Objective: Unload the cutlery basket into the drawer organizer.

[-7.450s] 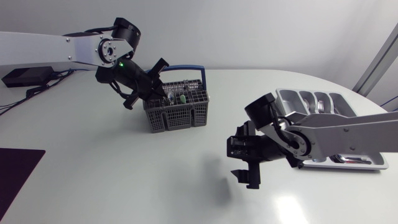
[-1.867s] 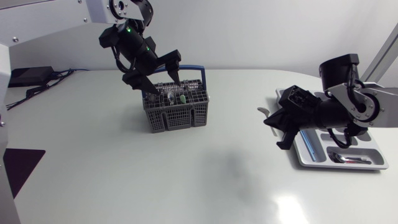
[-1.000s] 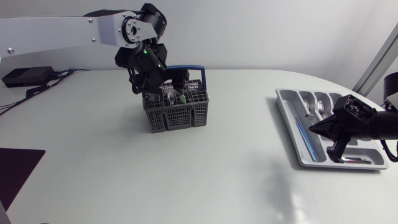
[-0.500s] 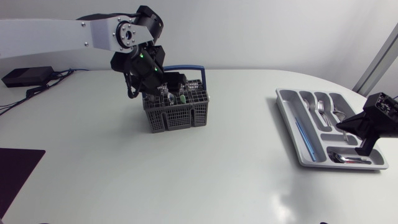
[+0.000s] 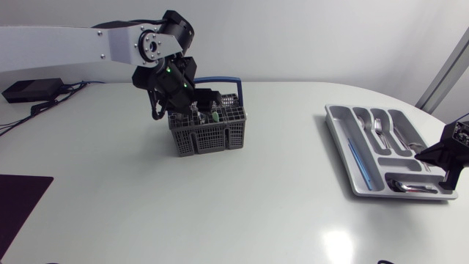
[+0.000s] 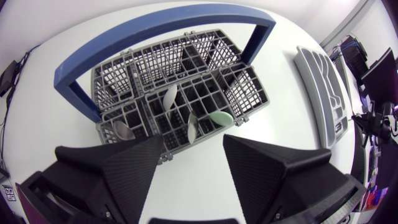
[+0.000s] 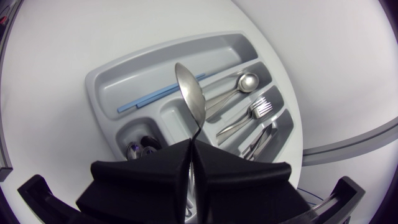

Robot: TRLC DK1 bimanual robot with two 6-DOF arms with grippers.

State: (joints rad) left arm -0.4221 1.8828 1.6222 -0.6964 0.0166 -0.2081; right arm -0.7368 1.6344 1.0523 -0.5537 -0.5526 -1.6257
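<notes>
- Cutlery basket [image 5: 207, 132], grey mesh with a blue handle [image 5: 229, 80], stands on the white table [image 5: 220, 213], well apart from the drawer organizer [image 5: 338, 121].
- Left end effector [image 6: 193, 155] hangs right over the basket, its two fingers spread wide with nothing between them.
- Several basket compartments below it hold cutlery, among them pale green pieces [image 6: 217, 117] and a silver bowl-shaped piece [image 6: 121, 129].
- Right end effector [image 7: 191, 149] has its fingers pressed together on the handle of a silver spoon [image 7: 189, 96], whose bowl sticks out ahead of it, above the organizer.
- The organizer holds a blue piece [image 7: 158, 95] in its long slot, a second spoon [image 7: 239, 84] and forks [image 7: 255, 112] in the next slots, and small spoons [image 7: 140, 148] in the cross slot nearest the right end effector.
</notes>
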